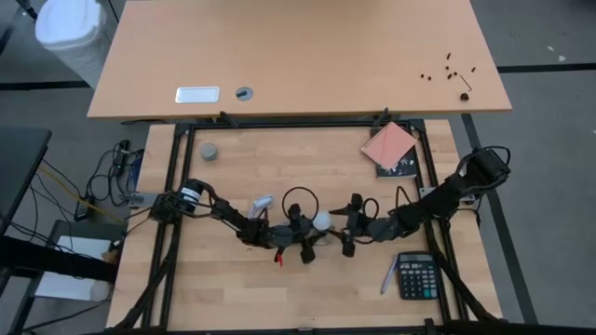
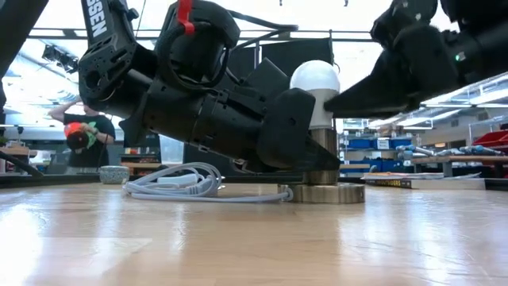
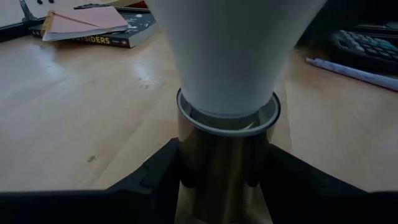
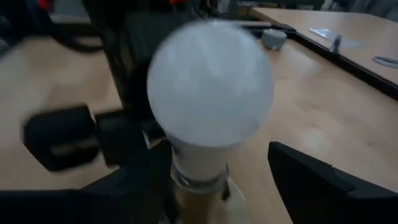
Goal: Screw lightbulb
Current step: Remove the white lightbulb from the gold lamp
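Observation:
The white lightbulb [image 2: 315,79] stands upright with its neck in a brass socket tube [image 2: 322,151] on a flat round base [image 2: 321,193] in the middle of the table; it also shows in the high view [image 1: 321,221]. My left gripper [image 1: 310,234] comes from the table's left and is shut on the socket tube. My right gripper [image 1: 346,228] comes from the right. It is open, with one finger on either side of the bulb [image 4: 208,87] and not touching it. My left gripper pinches the brass socket tube [image 3: 224,155] between its two fingers [image 3: 155,177], just below the tube's rim, where the bulb's neck enters. The fingers come nearly level from the table's left. The socket stands upright with its round base on the table.
A white cable [image 2: 171,184] lies coiled to the left of the socket. A calculator [image 1: 417,275] and a pen [image 1: 387,276] lie at the near right, a book with pink paper [image 1: 391,147] at the far right, and a grey puck [image 1: 209,151] at the far left. A person [image 2: 79,131] stands beyond the table.

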